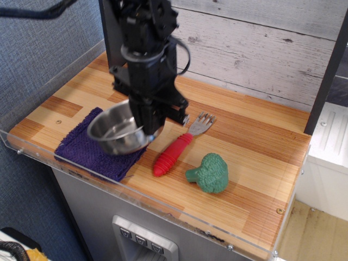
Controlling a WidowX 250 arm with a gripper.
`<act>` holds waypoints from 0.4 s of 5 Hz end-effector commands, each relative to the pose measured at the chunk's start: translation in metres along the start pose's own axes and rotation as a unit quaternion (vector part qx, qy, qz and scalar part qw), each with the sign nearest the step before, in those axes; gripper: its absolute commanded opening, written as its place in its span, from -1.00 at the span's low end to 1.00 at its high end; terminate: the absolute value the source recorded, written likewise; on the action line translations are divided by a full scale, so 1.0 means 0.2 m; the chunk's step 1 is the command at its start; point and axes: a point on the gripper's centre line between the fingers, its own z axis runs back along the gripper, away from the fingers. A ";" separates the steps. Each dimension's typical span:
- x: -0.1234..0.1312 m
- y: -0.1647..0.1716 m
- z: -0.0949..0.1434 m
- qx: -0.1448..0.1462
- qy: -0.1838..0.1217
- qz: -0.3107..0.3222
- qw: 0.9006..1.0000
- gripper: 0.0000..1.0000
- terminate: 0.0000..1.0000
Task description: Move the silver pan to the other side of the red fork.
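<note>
The silver pan (116,132) hangs tilted in the air above the purple cloth (79,148), its right rim pinched in my black gripper (149,124). The gripper comes down from above and is shut on that rim. The red fork (175,150) lies on the wooden counter just right of the pan, red ribbed handle toward the front, silver tines toward the back. The pan is on the fork's left side. The pan's wire handle is hidden behind the gripper.
A green broccoli toy (208,173) lies right of the fork's handle. The counter (255,157) has a clear acrylic rim (163,209) along the front and left, a plank wall behind and a dark post (326,76) at the right.
</note>
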 end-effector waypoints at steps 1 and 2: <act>0.19 -0.20 0.08 -0.010 -0.027 -0.061 0.998 -1.00 -1.00; 0.26 -0.33 0.04 -0.001 -0.025 -0.094 0.995 -1.00 -1.00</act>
